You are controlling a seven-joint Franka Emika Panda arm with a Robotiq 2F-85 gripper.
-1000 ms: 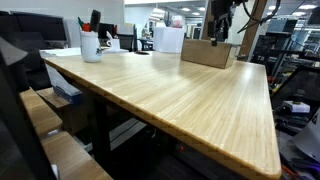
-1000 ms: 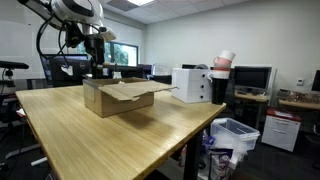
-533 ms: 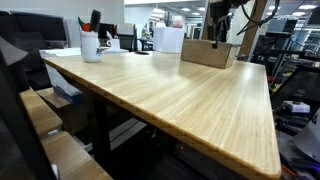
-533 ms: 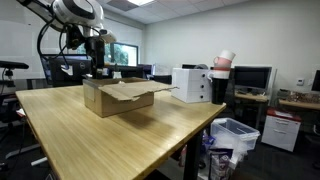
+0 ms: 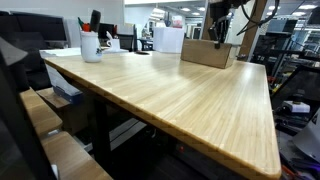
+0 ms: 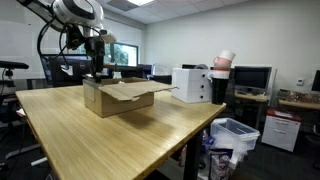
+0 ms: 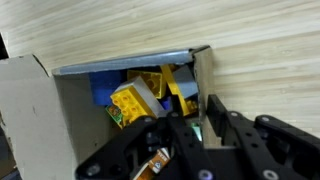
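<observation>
Best to keep the gripper (image 7: 200, 120) astride the open cardboard box's wall at upper right of the wrist view, and to close now that both fingers flank it. Looks part-way closed at lower centre of that view; cannot tell whether anything is in its grasp. As for the toy brick: lies inside the box near frame centre, just beside a blue item (image 7: 105, 88) and a second yellow piece (image 7: 178, 92). Appears tilted, long axis from upper left toward lower right, though too blurred to be sure.
</observation>
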